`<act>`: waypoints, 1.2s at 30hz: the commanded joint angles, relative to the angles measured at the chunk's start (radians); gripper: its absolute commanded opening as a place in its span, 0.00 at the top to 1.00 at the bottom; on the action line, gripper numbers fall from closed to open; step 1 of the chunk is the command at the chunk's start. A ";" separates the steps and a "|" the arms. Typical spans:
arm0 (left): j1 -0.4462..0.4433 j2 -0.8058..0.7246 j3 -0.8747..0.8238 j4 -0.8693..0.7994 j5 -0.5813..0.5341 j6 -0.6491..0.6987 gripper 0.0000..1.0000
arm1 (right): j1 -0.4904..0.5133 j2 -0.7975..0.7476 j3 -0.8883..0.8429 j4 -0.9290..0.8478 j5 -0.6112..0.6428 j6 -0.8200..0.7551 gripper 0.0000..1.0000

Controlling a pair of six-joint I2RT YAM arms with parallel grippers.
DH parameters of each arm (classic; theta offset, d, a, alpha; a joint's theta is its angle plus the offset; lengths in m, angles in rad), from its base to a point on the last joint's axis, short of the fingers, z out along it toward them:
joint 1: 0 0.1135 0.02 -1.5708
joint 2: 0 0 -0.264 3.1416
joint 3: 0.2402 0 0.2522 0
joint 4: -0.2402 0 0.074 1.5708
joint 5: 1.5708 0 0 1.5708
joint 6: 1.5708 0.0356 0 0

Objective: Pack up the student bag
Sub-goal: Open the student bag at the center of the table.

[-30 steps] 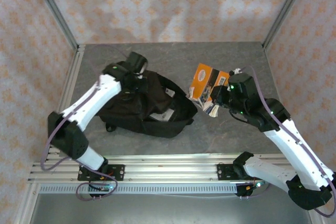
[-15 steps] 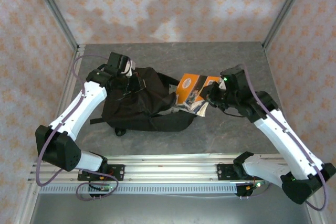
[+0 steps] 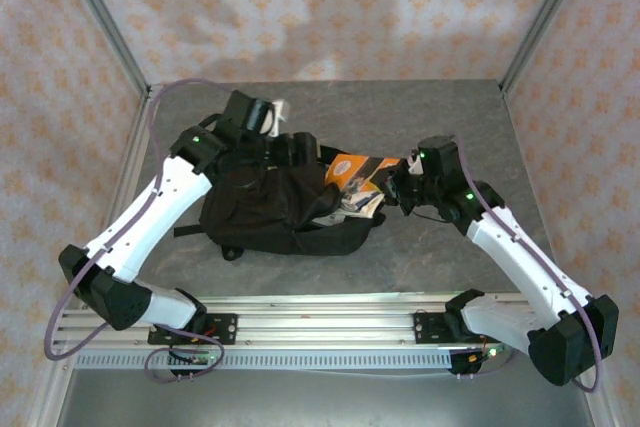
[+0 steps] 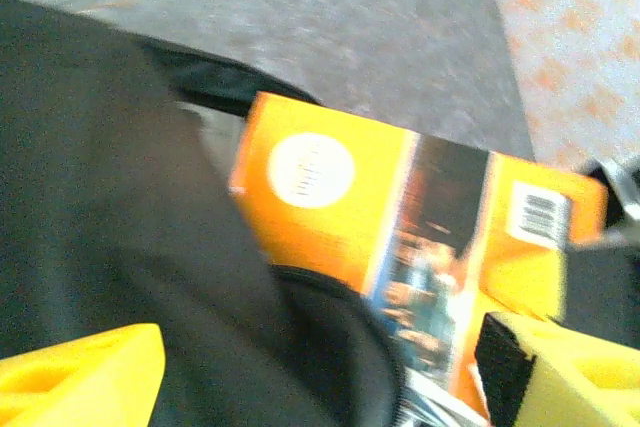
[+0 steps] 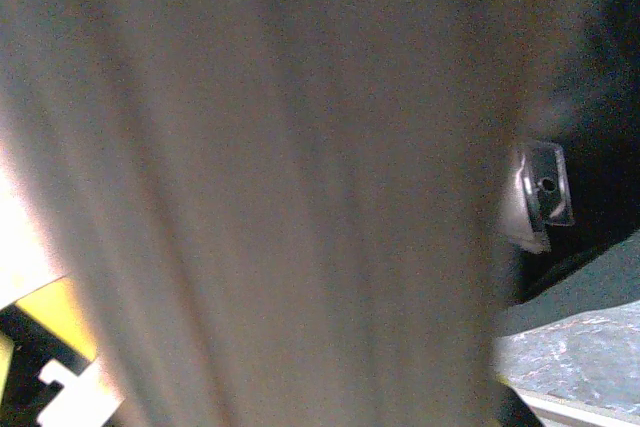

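Student bag point(image 3: 262, 209): black, on the left half of the table point(image 3: 470, 117), mouth facing right. Orange book point(image 3: 350, 169): clamped in the right gripper point(image 3: 393, 192) and partly inside; best pushed flat along the opening so the cover clears the rim. Left gripper point(image 4: 318, 372): jaws wide over bag fabric, holding nothing. The left wrist view adds the book's barcode point(image 4: 540, 215); the top view gives the bag's whole outline.

The student bag point(image 3: 270, 209) and orange book point(image 3: 352, 172) block the middle; bare table point(image 3: 470, 117) lies far right.
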 commanded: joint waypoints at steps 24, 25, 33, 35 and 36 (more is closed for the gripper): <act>-0.214 0.300 0.127 -0.330 -0.282 0.169 0.92 | -0.006 -0.097 -0.021 0.145 -0.040 0.001 1.00; -0.211 0.282 0.131 -0.315 -0.285 0.161 0.99 | -0.006 -0.100 -0.002 0.097 -0.022 -0.040 1.00; -0.155 -0.099 -0.023 -0.019 -0.427 -0.043 1.00 | -0.022 -0.185 0.091 -0.171 0.184 -0.266 1.00; -0.153 -0.192 -0.107 0.059 -0.470 -0.074 1.00 | -0.022 -0.212 0.069 -0.146 0.202 -0.242 1.00; -0.153 -0.237 -0.144 0.084 -0.494 -0.087 1.00 | -0.022 -0.219 0.053 -0.122 0.197 -0.220 1.00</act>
